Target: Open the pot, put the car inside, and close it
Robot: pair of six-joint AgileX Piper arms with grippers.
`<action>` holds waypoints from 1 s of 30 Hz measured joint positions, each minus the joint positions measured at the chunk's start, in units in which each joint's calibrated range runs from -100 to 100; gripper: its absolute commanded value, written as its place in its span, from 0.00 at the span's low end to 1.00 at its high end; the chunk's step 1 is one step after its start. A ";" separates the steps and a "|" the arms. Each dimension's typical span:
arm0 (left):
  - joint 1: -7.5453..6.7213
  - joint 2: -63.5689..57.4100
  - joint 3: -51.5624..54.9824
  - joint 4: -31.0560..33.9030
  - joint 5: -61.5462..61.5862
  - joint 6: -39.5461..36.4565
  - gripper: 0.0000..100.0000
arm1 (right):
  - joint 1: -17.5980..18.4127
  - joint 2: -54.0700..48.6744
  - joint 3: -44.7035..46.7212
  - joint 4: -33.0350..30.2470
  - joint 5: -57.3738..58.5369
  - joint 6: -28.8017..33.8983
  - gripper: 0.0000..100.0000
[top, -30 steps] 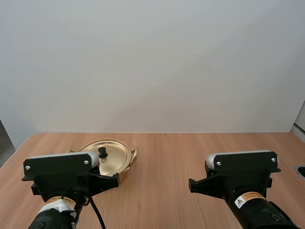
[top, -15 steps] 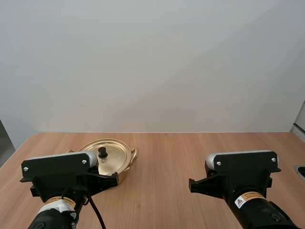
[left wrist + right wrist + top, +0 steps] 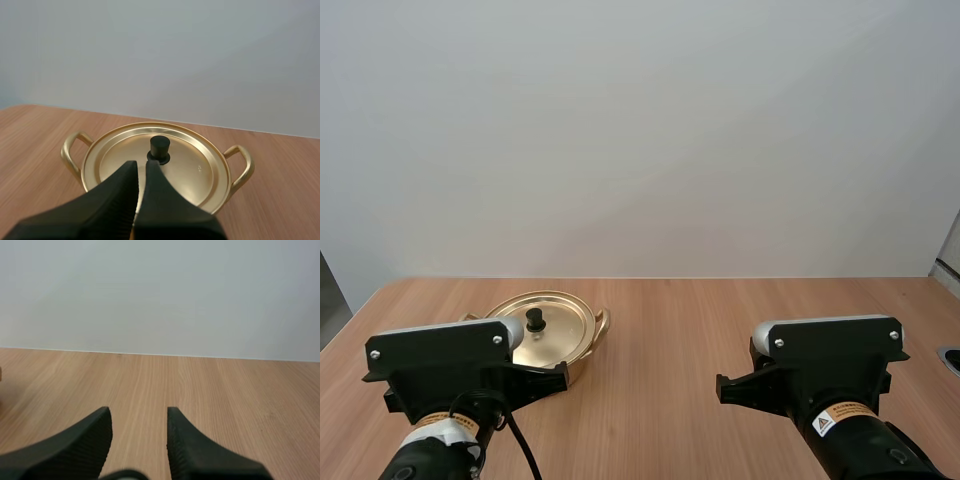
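On the left half of the wooden tabletop (image 3: pixel 720 320), towards its far edge, sits a gold-coloured metal pot (image 3: pixel 604 322). Its lid (image 3: pixel 195 165) lies flat and centred on the rim, so the pot is closed. A short black knob (image 3: pixel 160 149) stands upright in the middle of the lid. Two looped handles stick out from opposite sides of the pot, one handle (image 3: pixel 65 152) on the left and the other handle (image 3: pixel 250 167) on the right as the left wrist view shows them.

The left arm (image 3: pixel 450 370) stands just on the near side of the pot in the high view and overlaps the pot's near edge. The left end effector (image 3: pixel 141 165) has its two black fingers nearly closed, with only a narrow gap between them. The fingers reach over the near part of the lid, and their tips point at the knob from just in front of it. Whether the tips touch the knob or the lid cannot be told.

The right arm (image 3: pixel 830 370) stands over the right half of the tabletop, well apart from the pot. The right end effector (image 3: pixel 138 411) has its fingers spread apart, their ribbed inner faces turned to each other, and bare wood shows in the gap between them. A plain pale wall (image 3: pixel 640 140) rises behind the far edge of the tabletop.
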 measured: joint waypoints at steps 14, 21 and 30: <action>0.00 0.00 0.00 0.55 -0.95 2.64 0.00 | 0.00 0.00 0.00 0.00 0.00 0.00 0.60; 0.00 0.00 0.00 1.32 -1.20 4.38 0.00 | 0.00 0.00 0.00 0.00 0.00 0.00 0.60; 0.00 0.00 0.00 1.32 -3.87 4.38 0.00 | 0.00 0.00 0.00 0.00 0.00 0.00 0.60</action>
